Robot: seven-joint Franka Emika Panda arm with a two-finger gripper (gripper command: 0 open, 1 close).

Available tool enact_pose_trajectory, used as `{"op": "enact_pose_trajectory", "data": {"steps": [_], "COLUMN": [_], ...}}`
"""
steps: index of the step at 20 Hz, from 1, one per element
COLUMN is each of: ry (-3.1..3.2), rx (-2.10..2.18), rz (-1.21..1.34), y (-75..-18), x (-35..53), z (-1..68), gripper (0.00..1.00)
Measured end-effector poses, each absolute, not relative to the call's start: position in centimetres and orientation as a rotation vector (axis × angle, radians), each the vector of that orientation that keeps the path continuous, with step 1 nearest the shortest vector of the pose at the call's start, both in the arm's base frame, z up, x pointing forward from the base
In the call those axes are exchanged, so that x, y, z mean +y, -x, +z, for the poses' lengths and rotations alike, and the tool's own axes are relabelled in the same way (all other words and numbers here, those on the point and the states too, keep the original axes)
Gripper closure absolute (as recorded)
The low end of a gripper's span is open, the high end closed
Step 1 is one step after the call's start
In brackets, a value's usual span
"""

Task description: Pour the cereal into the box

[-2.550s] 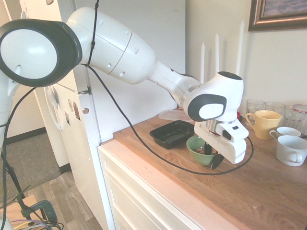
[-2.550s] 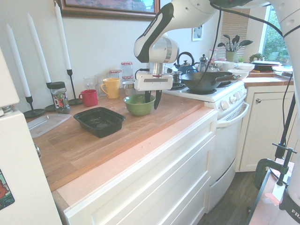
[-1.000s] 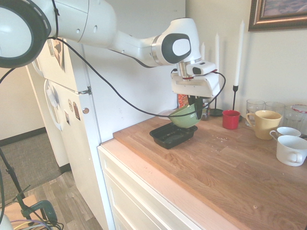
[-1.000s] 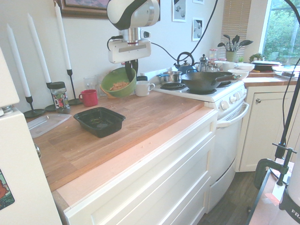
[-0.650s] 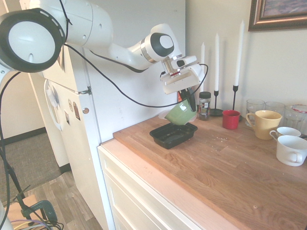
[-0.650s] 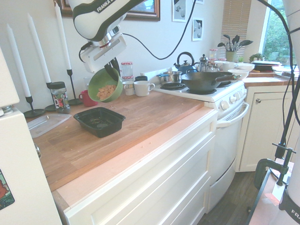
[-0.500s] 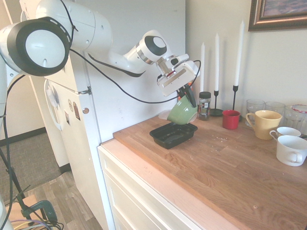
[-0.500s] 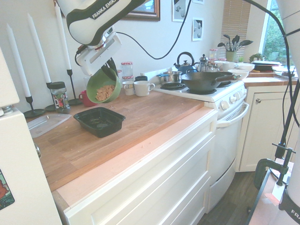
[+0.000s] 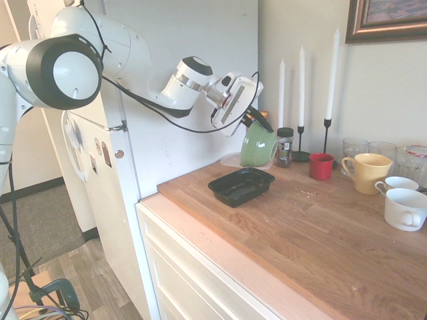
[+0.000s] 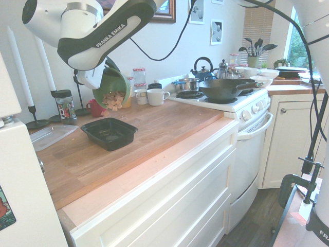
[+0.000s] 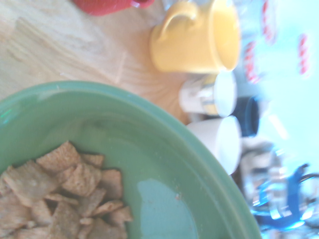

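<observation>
On the wooden counter [image 9: 313, 227], reading left to right in the first exterior view: the fridge [image 9: 167, 100] is standing at the counter's end; the arm [image 9: 127, 60] is reaching across its white door; the gripper [image 9: 255, 120] is clamping tight on the rim of a green bowl [image 9: 257, 148], tipping it steeply on its side in the air above and just behind the box [image 9: 241, 185]. The box, a shallow black tray, is sitting flat near the counter's fridge end. The cereal [image 10: 112, 100], tan squares, is lying heaped against the bowl's lower wall, as the second exterior view is showing, with the bowl's mouth facing sideways; whether any piece is dropping cannot be told. A clear lid [image 10: 49, 136] is lying flat beside the box. A spice jar [image 9: 285, 147] is standing just beside the bowl. Three white candles [image 9: 301, 80] in dark holders are rising against the wall. A red cup [image 9: 321, 166], clear glasses [image 9: 357, 148], a yellow mug [image 9: 367, 172] and two white cups [image 9: 405, 208] are sitting further right. In the wrist view, the cereal [image 11: 60, 191] is resting inside the bowl [image 11: 149, 169], with the yellow mug [image 11: 199, 37] beyond the rim.
</observation>
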State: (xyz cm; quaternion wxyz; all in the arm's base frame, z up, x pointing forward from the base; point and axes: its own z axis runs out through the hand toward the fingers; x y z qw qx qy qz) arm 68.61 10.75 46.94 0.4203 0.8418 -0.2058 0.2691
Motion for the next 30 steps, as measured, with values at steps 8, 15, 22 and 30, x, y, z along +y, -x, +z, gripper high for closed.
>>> {"op": "enact_pose_trajectory", "data": {"steps": [8,15,22,30], "ry": [-1.995,-1.909,-1.918,-2.212], "rx": [-0.355,-0.266,-0.187,-0.464], "rz": [0.72,0.829,0.92,0.787], "y": [-66.9,-66.5,-66.1,-65.0], "x": [13.1,13.9,16.0,14.0], "z": [41.8,40.5,39.9,43.8], "gripper": [1.0,1.0,1.0,1.0]}}
